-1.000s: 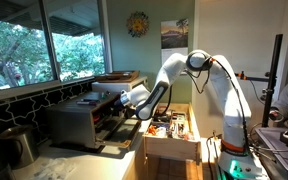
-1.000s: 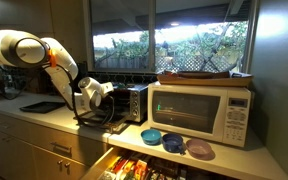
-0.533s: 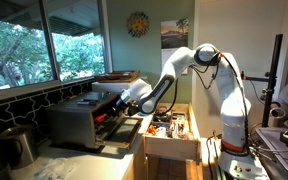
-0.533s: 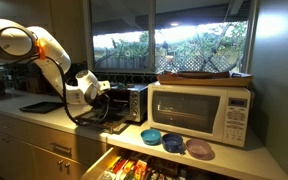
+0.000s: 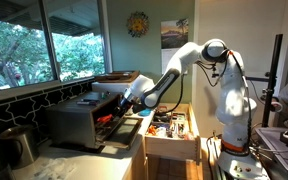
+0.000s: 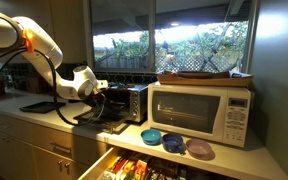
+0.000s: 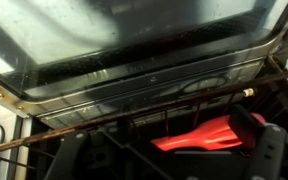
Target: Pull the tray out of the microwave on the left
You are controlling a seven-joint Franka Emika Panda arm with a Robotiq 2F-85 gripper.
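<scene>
- The microwave (image 5: 76,122) stands at the left of the surface (image 5: 79,160) in an exterior view. Its drop-down door (image 5: 122,131) is lowered toward the arm (image 5: 189,60). The mouth is dark, and little inside it can be made out from there.
- The tray (image 7: 144,45) is, by my judgement, the wire rack with rusty rods across the middle of the wrist view, at the oven's mouth. Its long axis runs crosswise, and it lies straight ahead of the pincer (image 5: 121,106).
- A red piece (image 7: 209,135) lies between those rods and the fingers (image 7: 69,160). What the red piece is remains hard to tell.
- The pincer hangs just right of the mouth, above the door. In the wrist view its fingers show as dark shapes at the lower corners, spread apart, with nothing visibly clamped.
- The pull would likely need to run straight back across the tray's short side, toward the arm's base at the right.
</scene>
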